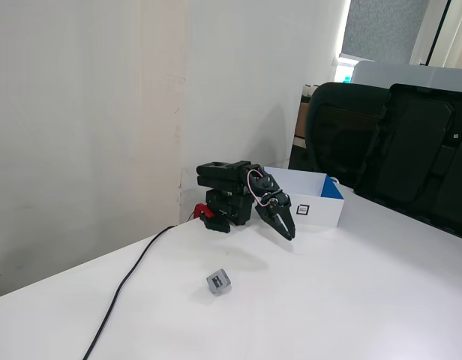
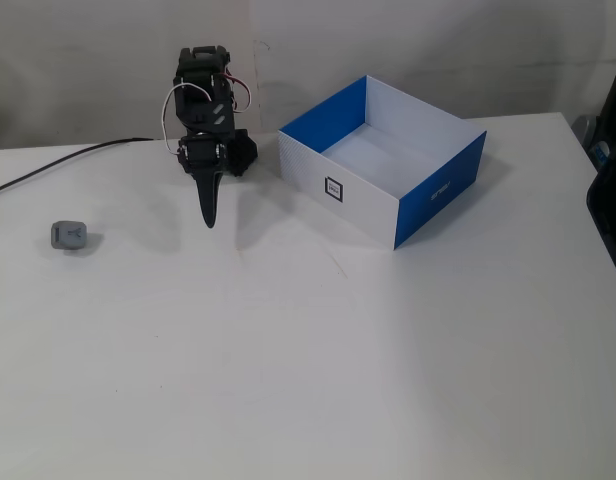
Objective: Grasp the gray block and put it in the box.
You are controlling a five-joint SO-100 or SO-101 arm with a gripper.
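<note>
Both fixed views were evenly and fairly brightly lit by soft, diffuse indoor light, with no hard glare. In one fixed view the white table (image 2: pixel 318 360) looked slightly grey and flat, and the arm (image 2: pixel 203 95) cast a faint, blurred shadow to its right, while the box (image 2: pixel 383 165) threw a soft shadow along its right side. The gray block (image 2: pixel 68 235) left only a pale smudge of shadow beside it. In the other fixed view daylight came from a window (image 1: pixel 385 30) at upper right, where the picture was brightest; the wall (image 1: pixel 81 127) showed a vertical tonal step. Both pictures were mildly soft and grainy, without visible edge distortion.
</note>
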